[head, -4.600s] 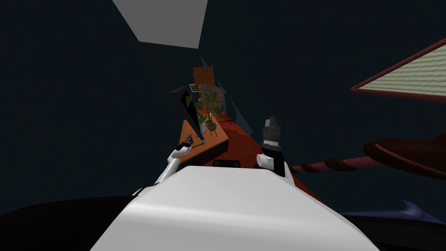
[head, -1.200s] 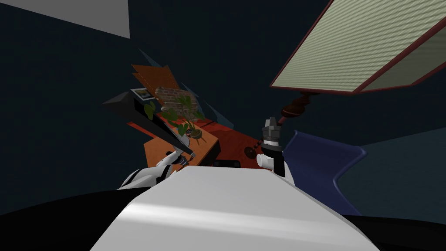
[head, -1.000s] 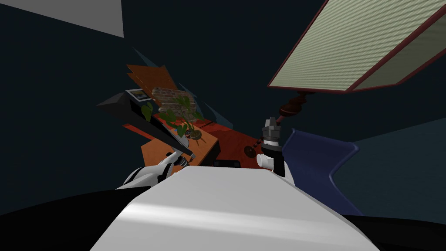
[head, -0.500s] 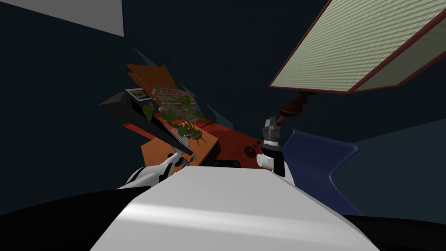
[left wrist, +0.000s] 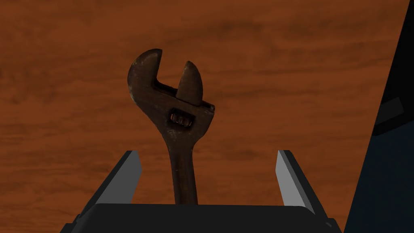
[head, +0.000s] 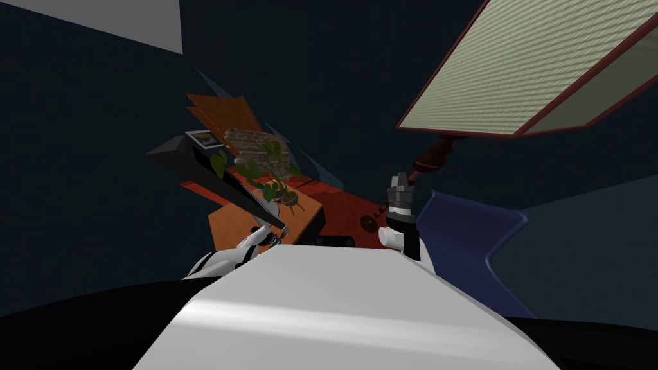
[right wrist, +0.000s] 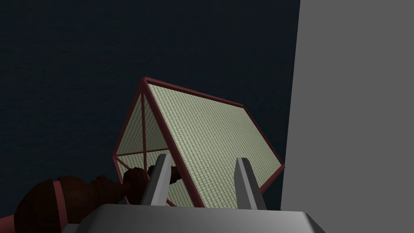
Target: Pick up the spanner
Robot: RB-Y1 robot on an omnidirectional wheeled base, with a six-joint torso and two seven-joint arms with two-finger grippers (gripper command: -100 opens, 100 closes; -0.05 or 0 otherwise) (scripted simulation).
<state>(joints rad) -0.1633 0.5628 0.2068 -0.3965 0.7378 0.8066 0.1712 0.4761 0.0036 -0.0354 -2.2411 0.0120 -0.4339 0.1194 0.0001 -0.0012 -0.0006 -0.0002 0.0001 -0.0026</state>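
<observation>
The spanner [left wrist: 174, 109] is a rusty brown adjustable one, lying flat on an orange-brown wooden surface [left wrist: 283, 60]. Its jaw end points away from my hand. Its handle runs back between the fingers of my left gripper [left wrist: 207, 178], which is open, and neither finger touches it. In the head view my left gripper [head: 273, 236] hovers low over the near end of the orange desk [head: 307, 207]. My right gripper [head: 401, 183] is raised beside my chest, away from the desk, with its fingers [right wrist: 159, 182] apart and nothing between them.
On the desk stand a black slanted slab [head: 218, 173] and a potted plant [head: 276, 186], just beyond my left hand. A lamp with a green-checked shade [head: 533, 64] hangs over the right. A blue chair [head: 469, 237] is at my right.
Since the earliest frame my view has swung, bringing the lamp shade overhead. Over the last second my left forearm has edged slightly towards the desk. The right arm has not moved.
</observation>
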